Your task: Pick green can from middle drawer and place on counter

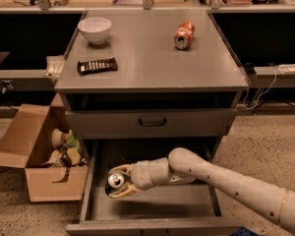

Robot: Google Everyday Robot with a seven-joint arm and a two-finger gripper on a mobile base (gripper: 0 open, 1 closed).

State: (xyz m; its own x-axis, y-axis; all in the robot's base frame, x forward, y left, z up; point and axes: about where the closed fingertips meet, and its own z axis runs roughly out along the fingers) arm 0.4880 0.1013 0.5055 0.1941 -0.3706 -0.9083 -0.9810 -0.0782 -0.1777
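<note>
The green can (113,180) shows its silver top and pull tab toward the camera, over the left part of the open middle drawer (157,208). My gripper (117,182) is shut on the can, with one finger above it and one below, and holds it just above the drawer floor. My arm reaches in from the lower right. The grey counter (147,65) is the cabinet top above the drawer.
On the counter are a white bowl (94,29) at the back left, a dark flat snack bar (97,65) in front of it and an orange-red can (183,35) lying at the back right. A closed drawer front with a dark handle (152,122) sits above the open drawer. An open cardboard box (34,156) stands on the floor at left.
</note>
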